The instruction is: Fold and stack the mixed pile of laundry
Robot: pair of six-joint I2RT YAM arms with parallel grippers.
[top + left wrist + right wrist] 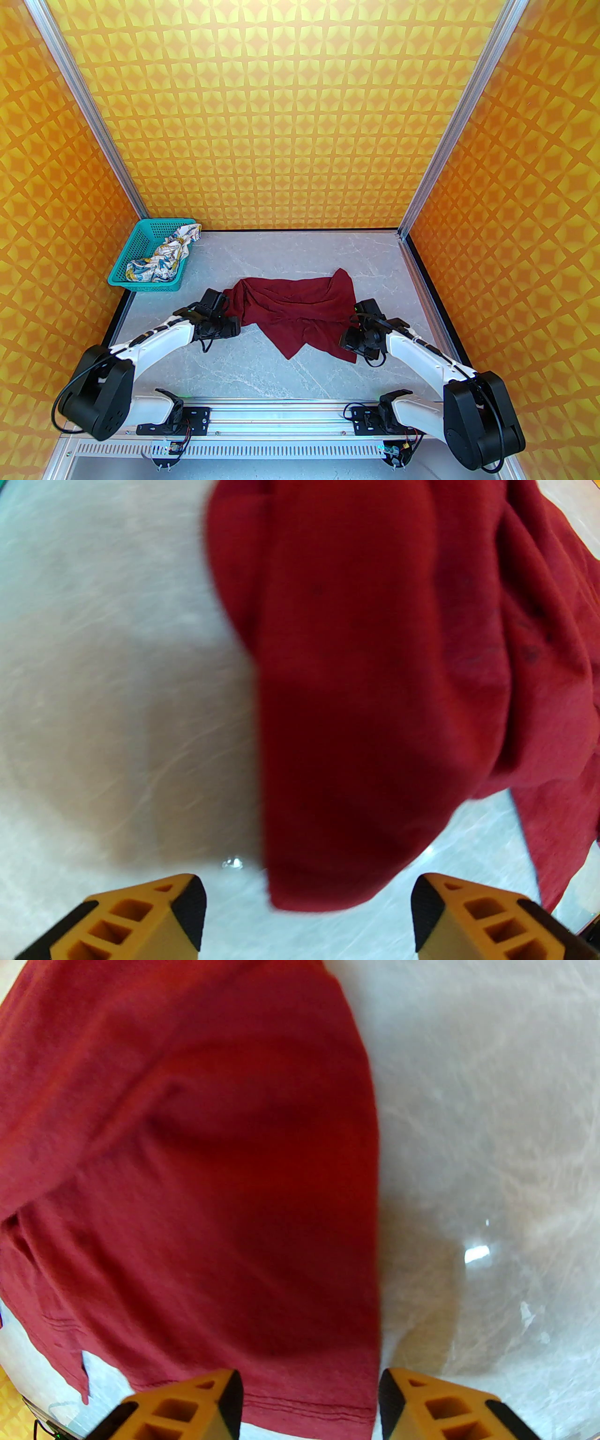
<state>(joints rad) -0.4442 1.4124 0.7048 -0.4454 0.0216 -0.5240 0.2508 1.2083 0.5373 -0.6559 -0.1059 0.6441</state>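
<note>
Dark red T-shirt (300, 314): lies crumpled and partly spread on the middle of the table (281, 375), between the two grippers. One corner points toward the near edge and another rises to a peak at its far right.
Printed white garment (164, 255): heaped inside the teal basket (133, 253), with one end draped over the basket's far right rim. It sits well apart from the red shirt.
Teal basket: stands in the far left corner of the table, just beside the left wall.
Left gripper (309, 902): sits at the shirt's left edge. The claw is wide, its yellow fingers (183, 906) well apart and clamping nothing. In the left wrist view a rounded fold of red cloth hangs down into the gap between them and touches neither finger.
Right gripper (310, 1396): sits at the shirt's near right edge. The claw is parted, less widely than the left one. The shirt's stitched hem lies across the gap between the fingers (412, 1400), and its right edge runs just inside the right finger. I cannot tell whether either pad touches the cloth.
Table: pale grey marbled surface, with the gripper's shadow on it beside the cloth in both wrist views.
Walls (300, 117): orange and yellow star pattern on three sides, joined by metal posts.
Sharpness: the left wrist view is blurred, so the fine folds are hard to read there.
</note>
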